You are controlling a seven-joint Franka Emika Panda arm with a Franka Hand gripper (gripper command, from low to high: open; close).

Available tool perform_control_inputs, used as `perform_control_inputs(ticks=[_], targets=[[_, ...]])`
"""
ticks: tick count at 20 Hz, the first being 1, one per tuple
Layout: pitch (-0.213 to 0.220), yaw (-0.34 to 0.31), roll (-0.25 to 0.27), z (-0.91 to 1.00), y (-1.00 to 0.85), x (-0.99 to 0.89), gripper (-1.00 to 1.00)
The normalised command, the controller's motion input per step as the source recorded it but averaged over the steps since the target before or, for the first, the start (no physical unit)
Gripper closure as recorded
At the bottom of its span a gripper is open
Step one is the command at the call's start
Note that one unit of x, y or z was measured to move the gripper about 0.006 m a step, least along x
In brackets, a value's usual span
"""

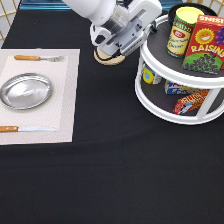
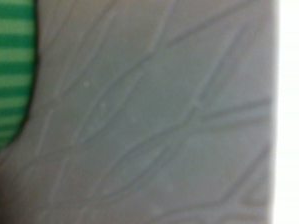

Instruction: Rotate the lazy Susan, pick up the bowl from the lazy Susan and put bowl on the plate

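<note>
Pincer (image 1: 134,31) beside lazy Susan (image 1: 175,107), grip state unclear, box (image 1: 206,44) reading "RAISIN", plate (image 1: 25,91) bare

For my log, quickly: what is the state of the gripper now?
Gripper: beside the lazy Susan, above a wooden disc; open or closed cannot be told.

A black tabletop (image 1: 110,175) is carrying a pale placemat (image 1: 67,90) with a shiny silver plate (image 1: 25,91), orange-handled cutlery (image 1: 26,58), and a white, grey-trayed lazy Susan (image 1: 150,102) showing a red raisin box (image 1: 204,45).

A grey surface (image 2: 153,120) with faint crossing lines fills the view beside a green-striped patch (image 2: 3,70).
</note>
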Motion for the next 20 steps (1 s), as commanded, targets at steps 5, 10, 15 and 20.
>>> perform_control_inputs(ticks=[5,10,15,20], targets=[[-0.024,-0.053,-0.091,-0.02,0.04,0.68,-1.0],[0.099,-0.003,-0.031,-0.06,0.13,0.88,-1.0],[0.183,0.042,0.0,0.0,0.08,0.85,-1.0],[0.159,0.042,0.004,0.1,0.01,0.63,-1.0]])
